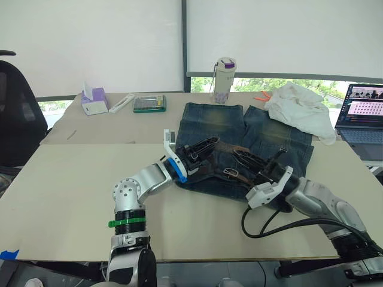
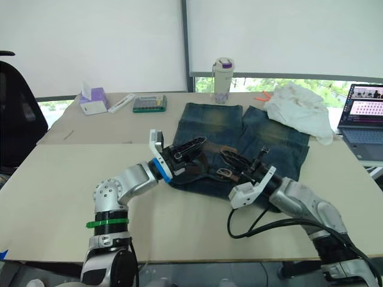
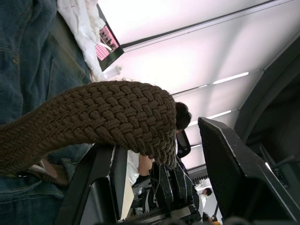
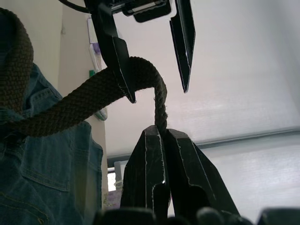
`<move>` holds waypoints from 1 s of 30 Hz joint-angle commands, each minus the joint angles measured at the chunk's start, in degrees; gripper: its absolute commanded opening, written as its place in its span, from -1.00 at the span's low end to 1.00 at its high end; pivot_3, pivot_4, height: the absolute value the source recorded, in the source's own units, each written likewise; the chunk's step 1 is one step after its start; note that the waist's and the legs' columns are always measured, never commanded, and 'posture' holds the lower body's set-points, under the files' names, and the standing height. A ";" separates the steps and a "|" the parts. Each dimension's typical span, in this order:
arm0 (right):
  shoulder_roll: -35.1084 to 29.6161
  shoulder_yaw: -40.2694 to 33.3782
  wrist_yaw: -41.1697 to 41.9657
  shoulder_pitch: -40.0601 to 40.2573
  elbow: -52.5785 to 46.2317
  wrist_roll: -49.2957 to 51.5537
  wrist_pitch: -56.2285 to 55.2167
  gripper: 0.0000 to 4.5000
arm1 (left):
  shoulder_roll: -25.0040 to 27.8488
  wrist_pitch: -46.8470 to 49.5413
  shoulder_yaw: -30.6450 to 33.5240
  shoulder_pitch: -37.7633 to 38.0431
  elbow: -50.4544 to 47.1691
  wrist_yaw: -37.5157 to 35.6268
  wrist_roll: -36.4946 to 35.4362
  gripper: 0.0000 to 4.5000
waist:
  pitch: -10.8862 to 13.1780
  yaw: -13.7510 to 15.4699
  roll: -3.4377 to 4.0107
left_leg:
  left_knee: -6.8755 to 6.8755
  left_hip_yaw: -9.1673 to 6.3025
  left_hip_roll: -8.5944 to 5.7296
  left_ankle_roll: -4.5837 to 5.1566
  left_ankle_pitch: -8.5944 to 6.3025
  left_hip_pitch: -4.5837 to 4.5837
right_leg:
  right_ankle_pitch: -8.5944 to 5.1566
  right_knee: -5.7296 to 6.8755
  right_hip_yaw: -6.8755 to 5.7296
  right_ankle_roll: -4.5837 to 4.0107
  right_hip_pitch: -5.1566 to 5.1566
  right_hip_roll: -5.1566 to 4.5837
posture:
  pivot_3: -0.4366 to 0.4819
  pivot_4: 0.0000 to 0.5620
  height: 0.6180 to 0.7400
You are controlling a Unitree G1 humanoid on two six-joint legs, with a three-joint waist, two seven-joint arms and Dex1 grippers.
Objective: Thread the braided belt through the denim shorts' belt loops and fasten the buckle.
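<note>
Braided belt [image 4: 70,110] lay over denim shorts [image 1: 263,134] waistband on table [image 1: 72,179], unfastened; threading seemed unfinished. Right pincer [image 4: 161,140] clamped belt's end; left pincer [image 3: 183,154] apart around it.

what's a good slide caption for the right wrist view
Right hand shut on the braided belt tip, left hand open around it, over the denim shorts.

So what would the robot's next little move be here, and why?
Probably the right gripper should draw the braided belt tip onward toward a belt loop. Its fingers are shut on the tip, while the left gripper stands open with the strap draped over one finger, so it bears no grip. The buckle lies unfastened on the denim shorts.
</note>
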 commanded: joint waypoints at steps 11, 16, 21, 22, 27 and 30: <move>-1.58 1.70 -7.22 -0.18 -1.47 -11.04 -2.14 -1.00 | 3.35 -1.00 -3.02 1.55 -0.80 -2.84 2.09 0.10 | 0.00 0.00 0.00 | -0.01 -0.01 -0.05 -0.05 0.03 0.02 | 0.00 0.01 0.01 0.00 0.00 0.00 | -0.05 -0.47 1.00; 1.00 0.20 -9.25 1.18 -3.47 -11.63 3.44 -1.00 | 3.13 -1.70 -2.88 2.70 -0.67 -2.66 2.72 0.10 | -0.01 0.01 0.00 | -0.01 -0.01 -0.04 -0.06 0.03 0.03 | 0.00 0.01 0.01 0.00 0.00 -0.01 | -0.05 -0.47 1.00; 5.68 2.13 -8.49 3.54 -6.82 -12.45 8.54 -1.00 | 0.69 -3.87 -2.31 4.23 -1.44 -0.76 1.97 0.10 | -0.02 0.08 -0.02 | -0.01 -0.03 -0.06 -0.06 0.03 0.00 | 0.00 0.00 0.02 0.00 0.00 -0.04 | -0.05 -0.47 1.00; 6.48 2.60 -8.26 3.58 -7.35 -12.63 9.25 -1.00 | 0.41 -3.88 -2.54 4.48 -1.78 -0.71 2.01 0.10 | -0.02 0.05 -0.02 | -0.01 -0.03 -0.05 -0.05 0.03 0.01 | 0.00 0.00 0.02 0.00 0.01 -0.04 | -0.05 -0.47 1.00; 8.58 3.65 -8.02 3.93 -8.19 -13.15 11.99 -1.00 | -1.18 -4.99 -2.37 4.84 -2.67 -0.03 1.11 0.10 | -0.02 0.02 -0.02 | -0.01 -0.04 -0.05 -0.05 0.03 0.02 | 0.00 0.01 0.02 0.00 0.01 -0.02 | -0.05 -0.47 1.00; 8.36 3.66 -8.13 4.12 -8.04 -12.93 12.82 -1.00 | -1.14 -5.37 -2.35 5.09 -2.74 0.29 1.07 -0.15 | -0.02 0.07 -0.02 | -0.01 -0.04 -0.08 -0.04 0.02 0.01 | 0.00 0.01 0.02 0.00 0.01 -0.04 | -0.05 -0.47 1.00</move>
